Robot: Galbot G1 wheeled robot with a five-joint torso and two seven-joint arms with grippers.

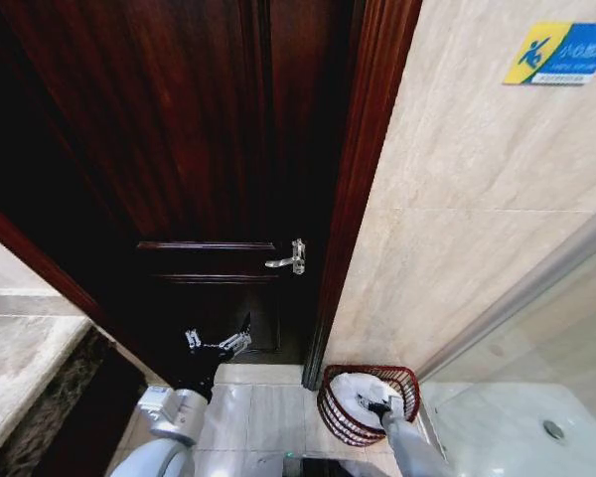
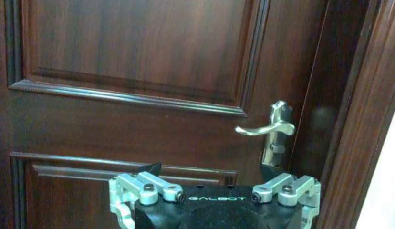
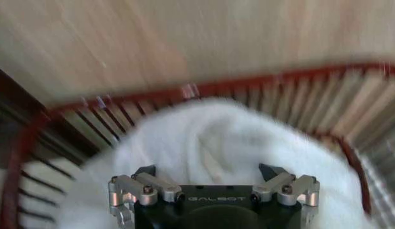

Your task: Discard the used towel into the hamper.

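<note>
1. A dark wooden door fills the space ahead, its silver lever handle near the door's right edge, with the lever pointing left toward the door's middle.
2. Right of the door stands its dark frame, then a beige tiled wall bearing a blue and yellow sign high up.
3. The hamper, a round reddish-brown openwork basket, stands upright on the pale floor tiles, close against the wall and just right of the door frame's foot, its mouth facing up.
4. The white towel lies bunched inside the hamper, heaped about level with the rim; its crumpled shape shows no clear long axis.
5. The right gripper hangs over the hamper's mouth, just above the towel, its fingers spread apart and holding nothing.
6. The left gripper is raised before the lower door panel, below and left of the handle, fingers apart and empty.
7. A stone counter edges the left side, and a glass panel slants along the right.
</note>
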